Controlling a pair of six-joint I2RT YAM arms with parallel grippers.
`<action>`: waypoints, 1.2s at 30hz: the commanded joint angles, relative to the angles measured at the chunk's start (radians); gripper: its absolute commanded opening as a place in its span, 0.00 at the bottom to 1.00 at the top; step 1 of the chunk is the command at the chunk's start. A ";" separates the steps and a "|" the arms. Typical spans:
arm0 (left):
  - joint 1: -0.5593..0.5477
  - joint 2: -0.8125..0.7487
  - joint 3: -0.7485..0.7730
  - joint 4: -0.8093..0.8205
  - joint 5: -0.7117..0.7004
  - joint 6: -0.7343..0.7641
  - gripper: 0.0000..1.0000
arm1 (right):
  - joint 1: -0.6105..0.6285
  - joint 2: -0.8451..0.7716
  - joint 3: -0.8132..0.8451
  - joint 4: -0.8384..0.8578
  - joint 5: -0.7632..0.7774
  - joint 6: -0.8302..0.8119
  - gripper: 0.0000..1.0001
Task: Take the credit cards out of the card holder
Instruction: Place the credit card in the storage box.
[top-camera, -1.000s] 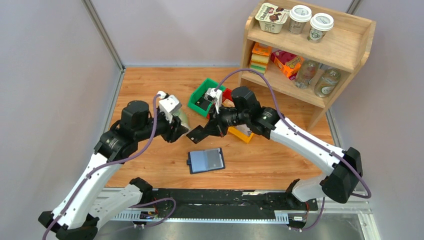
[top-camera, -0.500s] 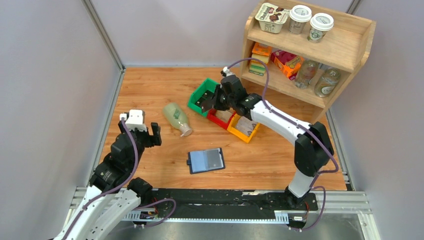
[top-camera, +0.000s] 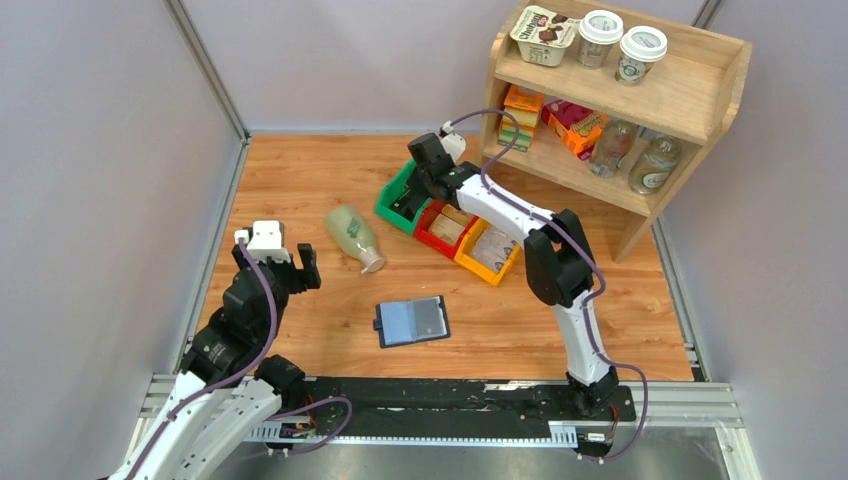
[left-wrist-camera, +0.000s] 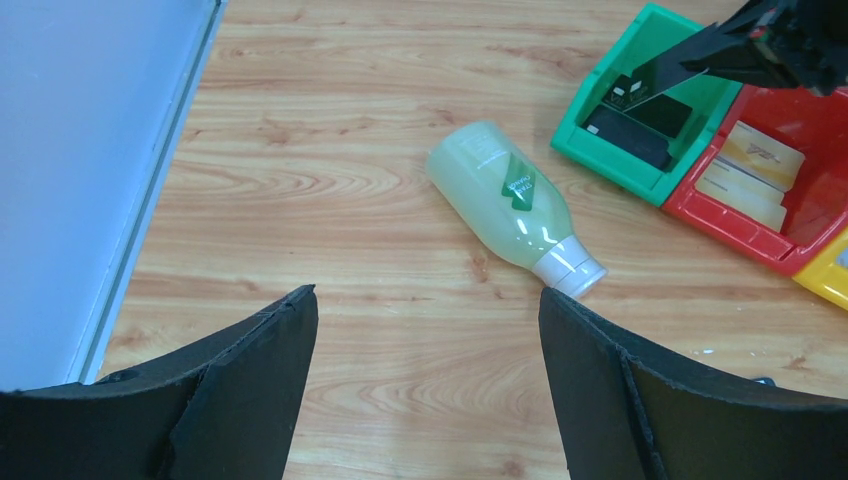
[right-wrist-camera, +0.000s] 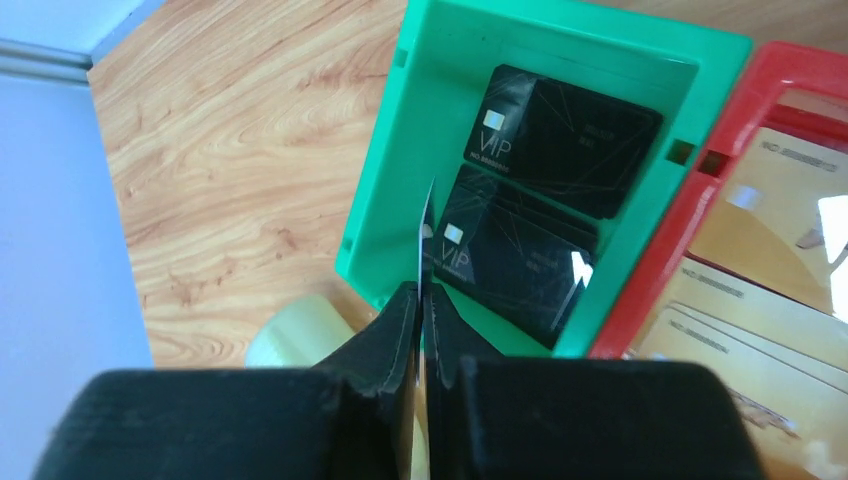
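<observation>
Top view, left tool (top-camera: 277, 268): spread wide, empty, well apart from the green bin (top-camera: 397, 206).
Top view, right tool (top-camera: 418, 188): over the green bin.
Top view, card holder (top-camera: 411, 321): one, lying open on the counter (top-camera: 300, 180), on the arm-base side of the green bin.
Top view, bins: three in a row, with the red bin (top-camera: 440, 230) touching the green bin and the yellow bin (top-camera: 488, 252) beyond it.
Left wrist view: fingers far apart with nothing between them; one bottle (left-wrist-camera: 515, 205) lies on its side beside the green bin.
Right wrist view: fingers pinched narrow on one credit card (right-wrist-camera: 426, 235), edge-on above the green bin; several black cards (right-wrist-camera: 570, 140) lie inside it.

Glossy cards (right-wrist-camera: 560, 140), plastic bin (right-wrist-camera: 560, 30), wooden table (right-wrist-camera: 250, 150)
</observation>
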 joint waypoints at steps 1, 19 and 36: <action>0.003 -0.002 0.002 0.038 -0.007 0.027 0.88 | -0.009 0.087 0.133 -0.017 0.017 0.086 0.09; 0.003 0.027 0.000 0.046 0.077 0.027 0.88 | -0.025 -0.068 0.003 -0.001 0.010 -0.101 0.53; 0.002 0.432 0.151 -0.125 0.519 -0.215 0.87 | 0.155 -0.667 -0.618 -0.069 -0.098 -0.348 0.82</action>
